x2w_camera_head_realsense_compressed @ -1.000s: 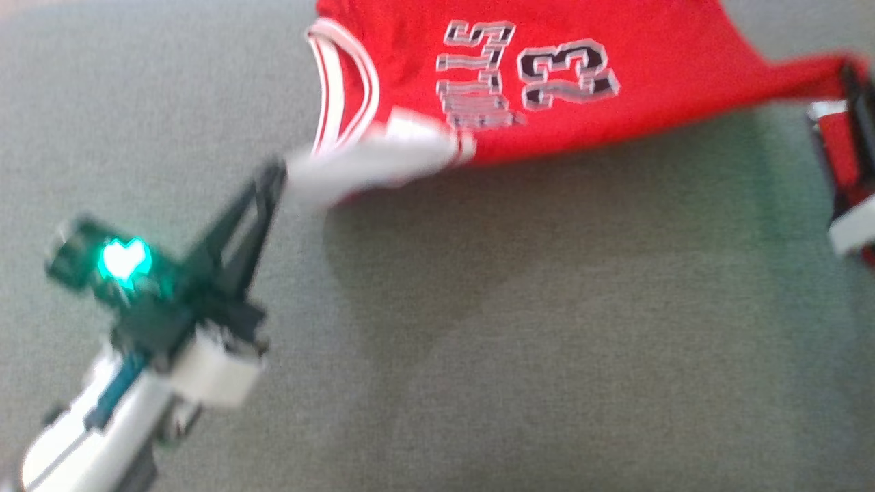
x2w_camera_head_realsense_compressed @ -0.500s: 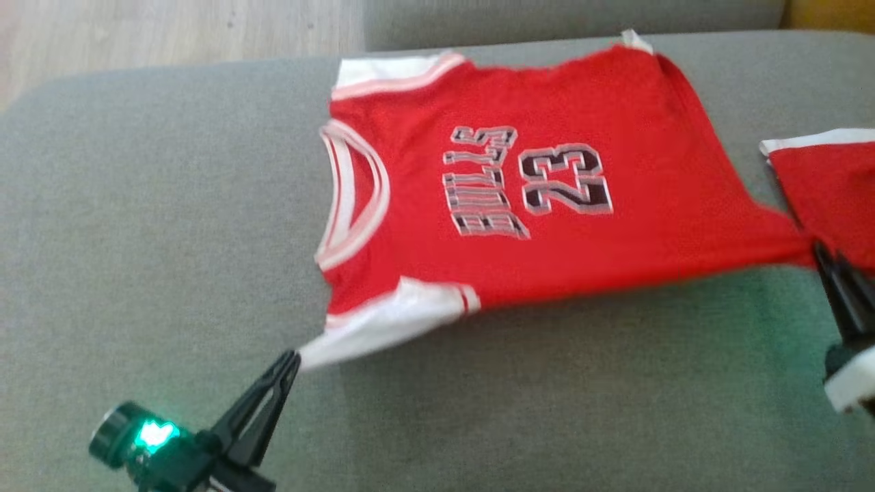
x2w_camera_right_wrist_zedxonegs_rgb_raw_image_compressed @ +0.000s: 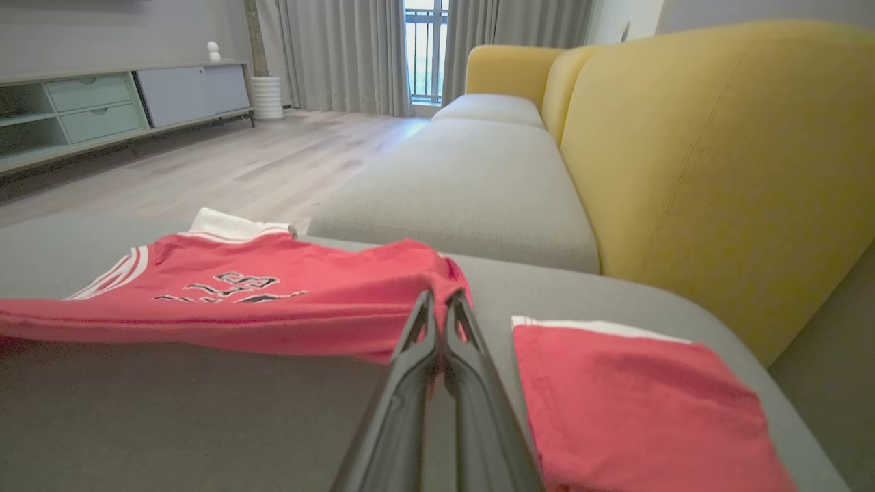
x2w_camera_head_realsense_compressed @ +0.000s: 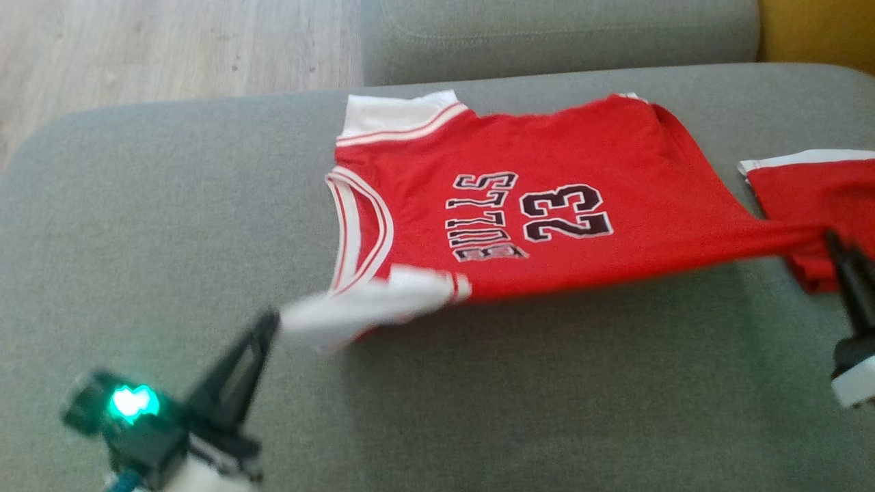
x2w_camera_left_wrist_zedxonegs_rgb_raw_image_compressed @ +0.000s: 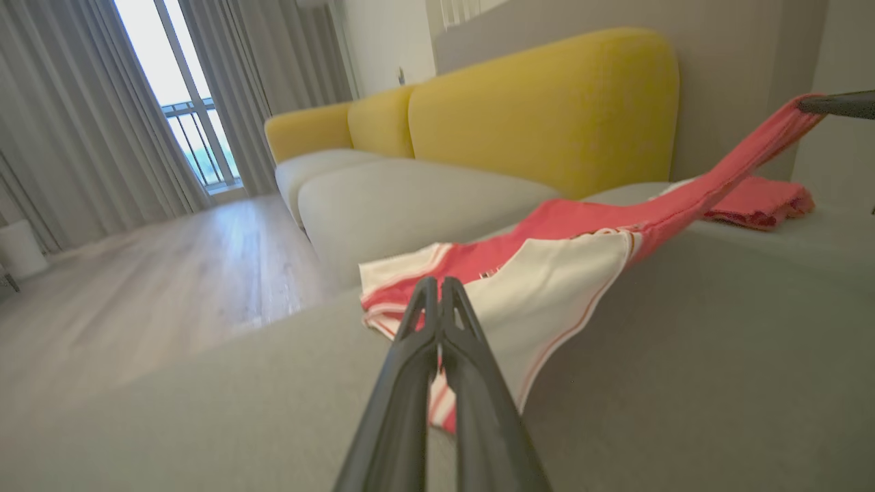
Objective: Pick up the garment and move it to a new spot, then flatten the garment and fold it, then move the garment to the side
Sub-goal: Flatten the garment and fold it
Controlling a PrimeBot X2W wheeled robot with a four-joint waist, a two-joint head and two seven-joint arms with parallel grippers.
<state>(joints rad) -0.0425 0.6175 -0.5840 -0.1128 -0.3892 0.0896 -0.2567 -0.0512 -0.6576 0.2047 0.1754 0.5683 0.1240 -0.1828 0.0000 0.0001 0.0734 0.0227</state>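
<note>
The garment is a red jersey with white trim and black "BULLS 23" lettering, on a grey sofa cushion. Its far edge rests on the cushion and its near edge is held up, stretched between both grippers. My left gripper is shut on the white sleeve corner; the left wrist view shows the closed tips pinching that white cloth. My right gripper is shut on the red hem corner, tips together on the fabric. Its tip also appears in the left wrist view.
A second, folded red garment with a white band lies on the cushion at the right, beside my right gripper. A yellow backrest borders the right side. Another grey cushion lies beyond, and wooden floor to the far left.
The camera has tilted, so the jersey sits lower in the picture. Both grippers keep their pinch; the near edge looks lifted and drawn slightly toward the far edge.
</note>
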